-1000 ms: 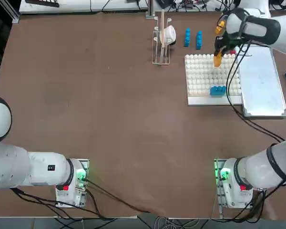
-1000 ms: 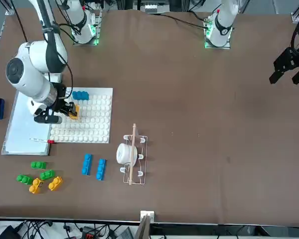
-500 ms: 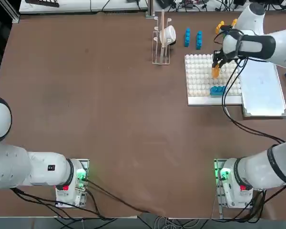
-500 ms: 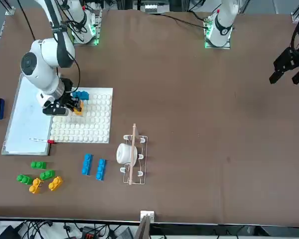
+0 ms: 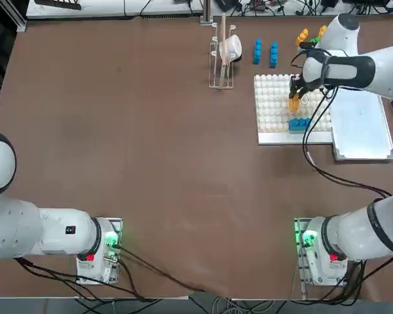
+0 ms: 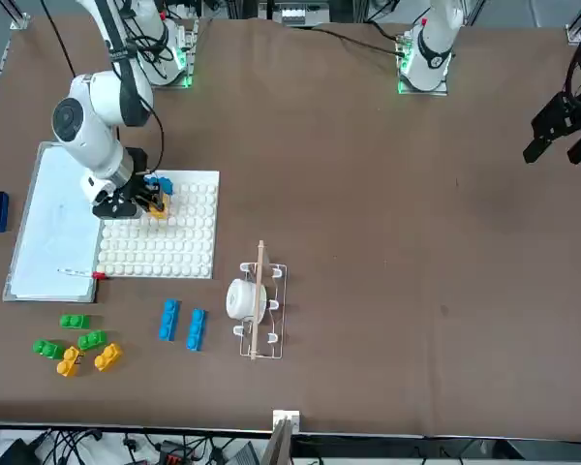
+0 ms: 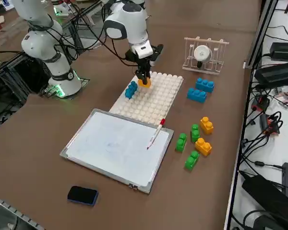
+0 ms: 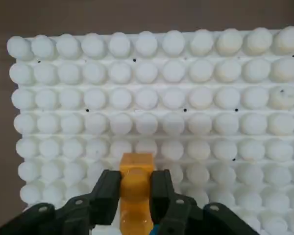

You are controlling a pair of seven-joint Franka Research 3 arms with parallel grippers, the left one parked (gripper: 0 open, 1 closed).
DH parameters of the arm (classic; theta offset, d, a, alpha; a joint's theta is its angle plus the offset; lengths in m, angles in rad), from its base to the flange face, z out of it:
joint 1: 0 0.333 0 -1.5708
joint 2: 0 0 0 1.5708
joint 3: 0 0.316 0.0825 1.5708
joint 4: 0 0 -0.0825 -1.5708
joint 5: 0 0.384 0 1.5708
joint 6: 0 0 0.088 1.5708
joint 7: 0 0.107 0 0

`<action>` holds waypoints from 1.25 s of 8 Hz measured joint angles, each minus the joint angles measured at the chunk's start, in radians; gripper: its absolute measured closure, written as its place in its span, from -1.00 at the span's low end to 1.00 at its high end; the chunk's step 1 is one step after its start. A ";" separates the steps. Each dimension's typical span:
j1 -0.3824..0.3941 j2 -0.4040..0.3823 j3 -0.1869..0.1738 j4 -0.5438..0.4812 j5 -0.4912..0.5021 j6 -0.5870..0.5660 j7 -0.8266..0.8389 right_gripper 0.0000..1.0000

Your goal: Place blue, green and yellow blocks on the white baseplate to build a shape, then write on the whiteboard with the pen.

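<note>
A: Scanning the top view from left to right: where does each item sit on the surface [image 5: 150,163]?

B: A wire rack [image 5: 221,55] holding a white cup [image 5: 232,47] stands left of the task items. Just right of it lie two loose blue blocks [image 5: 265,52]. The white baseplate [image 5: 272,108] lies below them, with a blue block [image 5: 299,123] seated near its near edge.

A: State the condition of the right hand [image 8: 136,188].

B: It is clenched on a yellow block [image 8: 136,191], one finger on each side, and sits low over the baseplate next to the blue block. Contact between the yellow block and the studs cannot be confirmed.

A: And further right?

B: The whiteboard [image 5: 361,124] lies just beside the baseplate. In the side view, the pen [image 7: 155,134] rests on the board's edge, red end toward the baseplate. Loose green blocks [image 7: 188,146] and yellow blocks [image 7: 204,136] lie near it. A dark blue eraser [image 7: 82,195] sits apart, past the board's far end.
</note>
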 joint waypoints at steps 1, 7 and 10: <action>0.001 0.000 0.000 -0.013 0.000 0.008 0.000 0.29; 0.001 0.000 0.000 -0.039 -0.029 0.014 -0.004 0.29; 0.001 0.014 -0.001 -0.048 -0.029 0.047 -0.004 0.29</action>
